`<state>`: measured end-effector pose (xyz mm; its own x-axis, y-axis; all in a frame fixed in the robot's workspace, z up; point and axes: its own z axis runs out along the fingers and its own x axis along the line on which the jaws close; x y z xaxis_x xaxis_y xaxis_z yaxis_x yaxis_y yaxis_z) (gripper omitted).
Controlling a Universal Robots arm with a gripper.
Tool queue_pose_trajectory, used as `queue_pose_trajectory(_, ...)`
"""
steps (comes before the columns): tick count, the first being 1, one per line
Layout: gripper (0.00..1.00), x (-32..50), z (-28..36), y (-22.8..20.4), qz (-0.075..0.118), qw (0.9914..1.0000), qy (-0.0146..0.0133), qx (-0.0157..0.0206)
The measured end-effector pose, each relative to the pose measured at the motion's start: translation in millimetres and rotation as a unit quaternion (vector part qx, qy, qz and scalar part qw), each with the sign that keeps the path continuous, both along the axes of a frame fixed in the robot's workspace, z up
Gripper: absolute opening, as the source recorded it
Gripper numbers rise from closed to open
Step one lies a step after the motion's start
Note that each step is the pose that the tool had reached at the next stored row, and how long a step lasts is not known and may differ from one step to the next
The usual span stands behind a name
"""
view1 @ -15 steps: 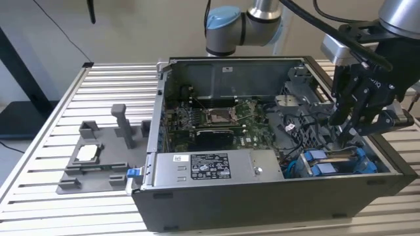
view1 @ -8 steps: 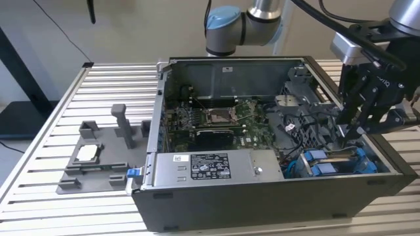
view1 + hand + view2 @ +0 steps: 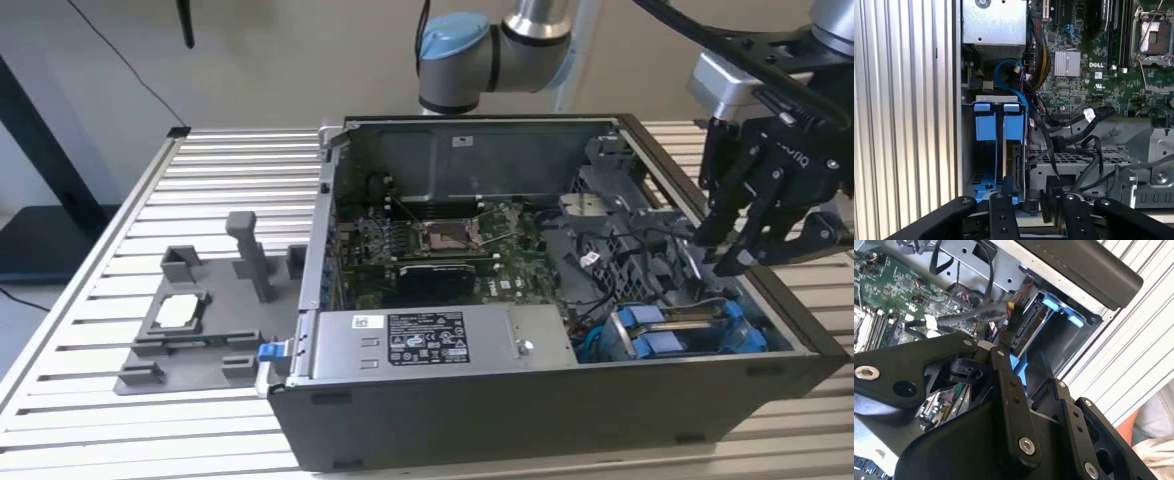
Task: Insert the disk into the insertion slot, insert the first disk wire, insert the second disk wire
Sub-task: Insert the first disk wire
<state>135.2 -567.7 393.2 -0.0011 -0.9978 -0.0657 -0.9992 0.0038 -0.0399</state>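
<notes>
1. Slatted metal table carries an open computer case; a grey tray lies at the exterior view's left.
2. Seated on edge, the disk occupies the slot in the case corner at the exterior view's lower right, with blue tabs at the mouth.
3. Above that slot hangs the gripper, close to black cables. A black connector lies at the disk's edge. The gripper is partly open.
</notes>
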Motion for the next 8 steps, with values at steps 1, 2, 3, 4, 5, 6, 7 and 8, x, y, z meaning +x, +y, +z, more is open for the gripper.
queue_pose_trajectory(1, 0.40, 0.2, 1.0, 0.1, 0.000, 1.00000, 0.0000, 0.0002)
queue_pose_trajectory(2, 0.40, 0.5, 1.1, 0.6, 0.000, 1.00000, 0.0000, 0.0002)
queue_pose_trajectory(3, 0.40, 0.9, 1.0, 1.8, 0.000, 1.00000, 0.0000, 0.0003)
queue_pose_trajectory(4, 0.40, 1.4, 1.2, 3.3, 0.000, 1.00000, -0.0001, 0.0001)
queue_pose_trajectory(5, 0.40, 2.2, 1.1, 4.8, 0.000, 1.00000, -0.0001, 0.0001)
queue_pose_trajectory(6, 0.40, 3.4, 1.0, 6.1, 0.000, 1.00000, -0.0002, 0.0002)
queue_pose_trajectory(7, 0.40, 4.4, 0.9, 6.8, 0.000, 1.00000, -0.0003, 0.0001)
queue_pose_trajectory(8, 0.40, 5.4, 0.6, 7.1, 0.000, 1.00000, -0.0008, 0.0002)
